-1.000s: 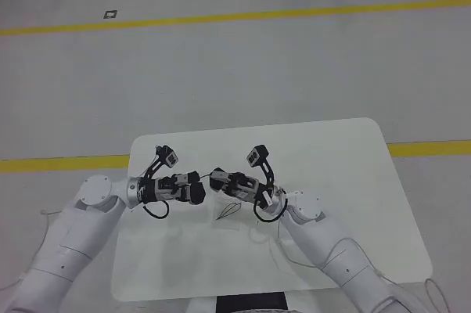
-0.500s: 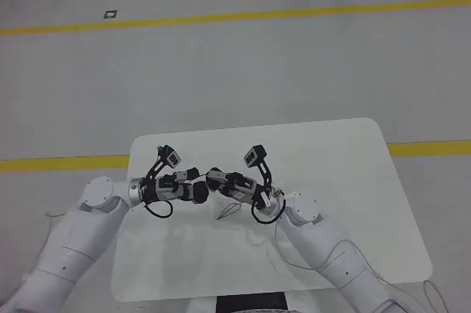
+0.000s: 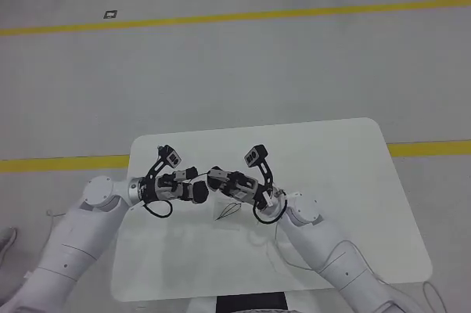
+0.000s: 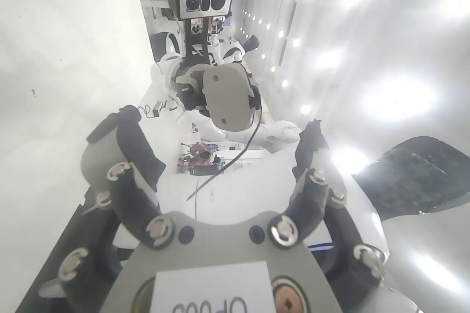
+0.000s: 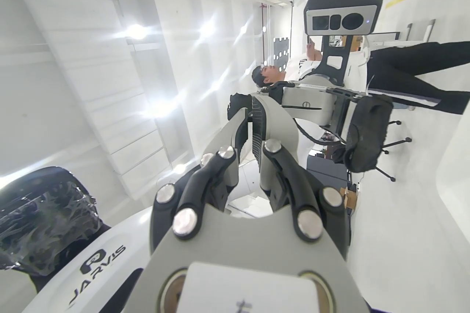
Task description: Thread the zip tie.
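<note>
Well, both arms meet nose to nose above the middle of the white desk (image 3: 337, 172). The left end effector (image 4: 219, 116) is spread wide with nothing in it. The right end effector (image 5: 248, 105) is pinched narrow, and the thin black zip tie (image 4: 235, 156) sticks out of it toward the left one; whether the tip is between those fingers I can't tell. The pinch point is hidden behind a pad. A faint dark loop (image 3: 229, 210) lies on the desk below, too small to identify
</note>
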`<action>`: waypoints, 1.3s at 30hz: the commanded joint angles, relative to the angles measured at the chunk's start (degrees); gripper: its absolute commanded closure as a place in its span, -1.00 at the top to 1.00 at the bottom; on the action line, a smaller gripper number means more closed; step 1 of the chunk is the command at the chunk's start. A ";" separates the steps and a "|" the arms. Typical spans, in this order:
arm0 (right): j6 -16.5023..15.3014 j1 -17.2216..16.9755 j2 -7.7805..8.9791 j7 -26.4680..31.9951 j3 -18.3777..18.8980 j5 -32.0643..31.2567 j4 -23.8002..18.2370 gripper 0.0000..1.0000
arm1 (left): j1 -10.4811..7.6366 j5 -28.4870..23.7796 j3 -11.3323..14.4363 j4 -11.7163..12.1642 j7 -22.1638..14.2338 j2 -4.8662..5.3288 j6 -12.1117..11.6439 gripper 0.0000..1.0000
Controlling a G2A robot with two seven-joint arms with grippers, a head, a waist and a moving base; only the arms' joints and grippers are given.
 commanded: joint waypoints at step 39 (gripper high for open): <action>6.34 -0.52 2.17 -0.61 1.27 -11.05 -0.84 -1.00 | 0.05 4.84 -1.47 0.15 -0.16 0.07 1.03 -0.50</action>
